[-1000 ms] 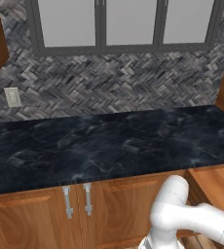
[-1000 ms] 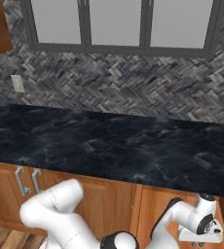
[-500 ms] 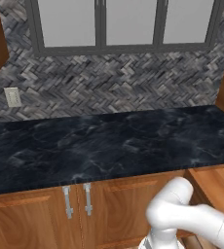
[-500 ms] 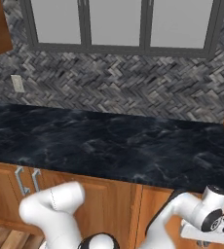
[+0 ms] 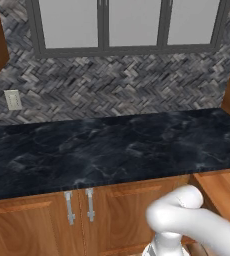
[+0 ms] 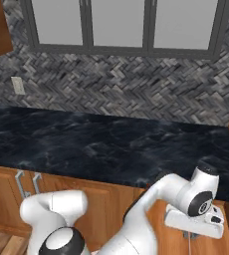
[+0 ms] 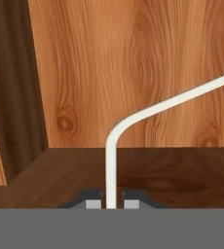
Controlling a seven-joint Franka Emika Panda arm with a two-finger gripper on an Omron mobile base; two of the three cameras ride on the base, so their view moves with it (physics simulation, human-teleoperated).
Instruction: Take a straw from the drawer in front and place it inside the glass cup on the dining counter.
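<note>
gripper pinching the pale bent straw, fingertips pressed against it on both sides. wrist sits higher than half a second ago, near the edge of the black worktop, so likely lifting the straw out of the drawer. no glass cup or dining counter visible here; placing step not finished.

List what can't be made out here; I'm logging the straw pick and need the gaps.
- Straw's far end: in the hand view, cut off by the right edge.
- Gripper fingers: in the hand view, mostly cut off at the bottom, tips alone showing against the straw.
</note>
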